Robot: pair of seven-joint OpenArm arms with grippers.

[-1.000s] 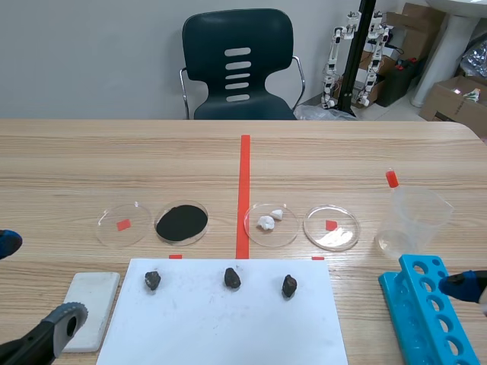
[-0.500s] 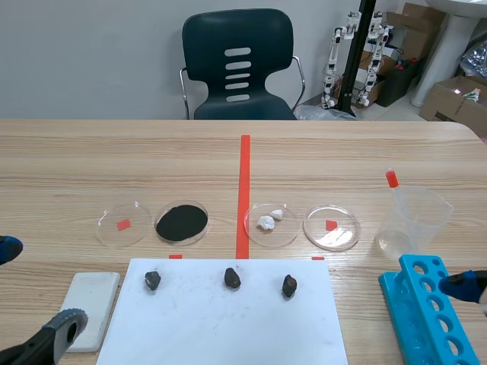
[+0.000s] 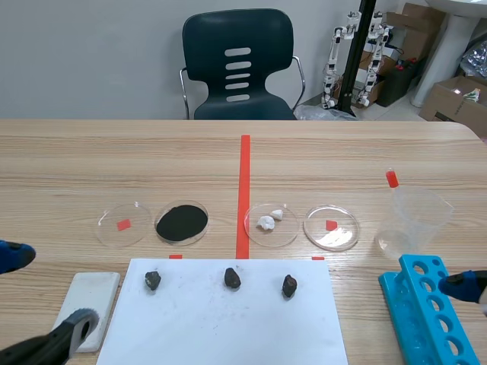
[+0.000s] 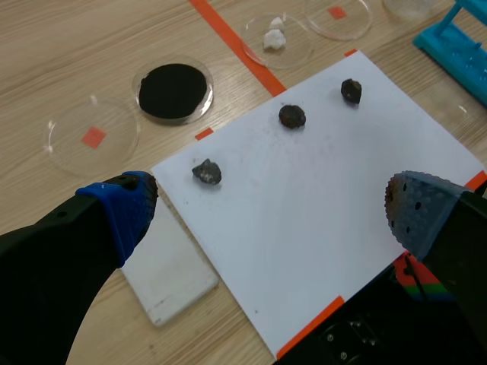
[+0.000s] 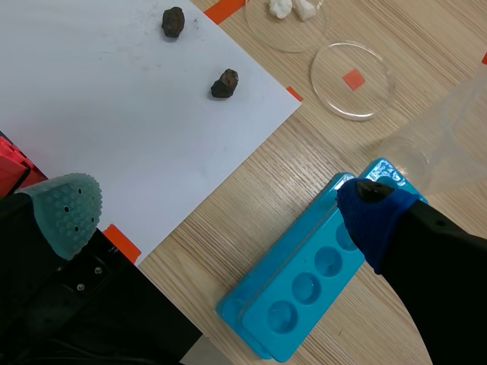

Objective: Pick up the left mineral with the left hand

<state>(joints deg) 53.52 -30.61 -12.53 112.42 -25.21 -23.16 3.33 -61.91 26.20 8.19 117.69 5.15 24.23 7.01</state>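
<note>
Approach phase. L end effector (image 4: pixel 270 209) wide open, empty, hovering beside white sheet (image 4: pixel 327 190). Left mineral (image 4: pixel 206 172) sits on sheet near its edge, ahead of end effector, untouched. Next IMO: advance, drop to straddle it, close.

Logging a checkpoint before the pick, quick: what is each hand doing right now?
Left hand: open, holding nothing, the left mineral just ahead of it.
Right hand: open, holding nothing, by the blue rack.
</note>
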